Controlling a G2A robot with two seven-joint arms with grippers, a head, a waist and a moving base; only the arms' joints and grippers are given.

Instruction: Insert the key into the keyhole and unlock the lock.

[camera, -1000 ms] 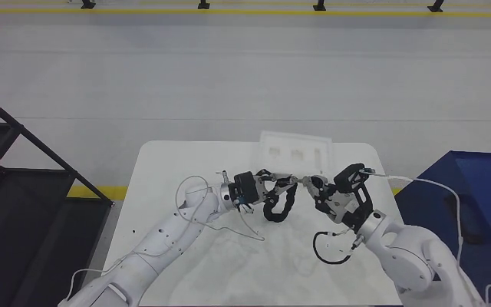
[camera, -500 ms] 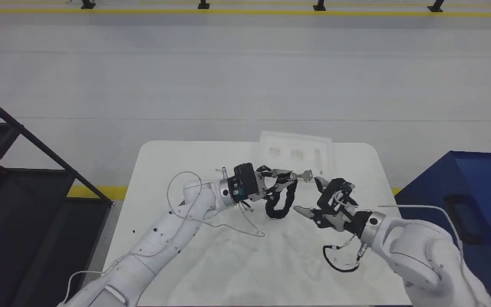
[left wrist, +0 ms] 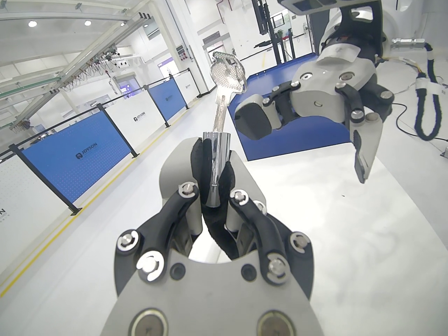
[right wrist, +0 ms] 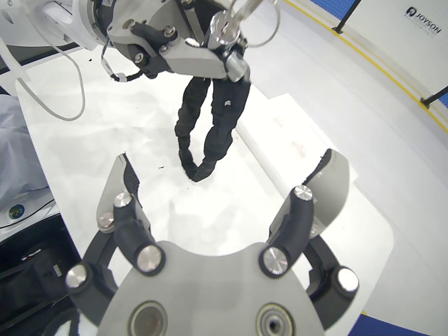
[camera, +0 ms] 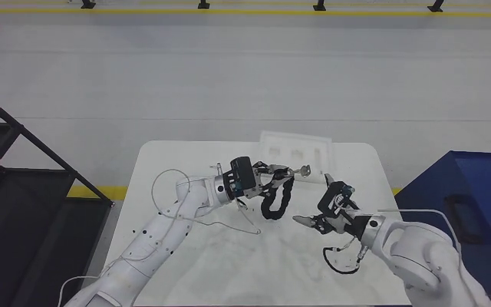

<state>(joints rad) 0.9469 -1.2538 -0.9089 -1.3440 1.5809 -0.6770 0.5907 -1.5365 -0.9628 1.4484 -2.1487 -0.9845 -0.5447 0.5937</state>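
My left gripper (left wrist: 211, 162) is shut on the chrome cylinder of the lock (left wrist: 217, 166), held above the white table (camera: 169, 176). The key (left wrist: 227, 75) sticks out of the cylinder's end, its blade in the keyhole and a ring (right wrist: 259, 19) hanging by its shank. The lock's black cloth-covered cable loop (camera: 275, 201) dangles below the left gripper (camera: 270, 175). My right gripper (right wrist: 225, 166) stands open and empty, a short way off from the key (camera: 301, 171) and facing it. In the top view the right gripper (camera: 312, 199) is nearer the table's front right.
A flat white raised panel (camera: 295, 146) lies at the table's far edge, behind the lock. A blue bin (camera: 460, 184) stands off the table's right side and a black rack (camera: 31, 199) off its left. Loose white cable (camera: 173, 180) loops by the left arm.
The right gripper has let go of the key, opened and drawn back toward the front right. The left gripper has shifted slightly left and back, the key staying in the lock.
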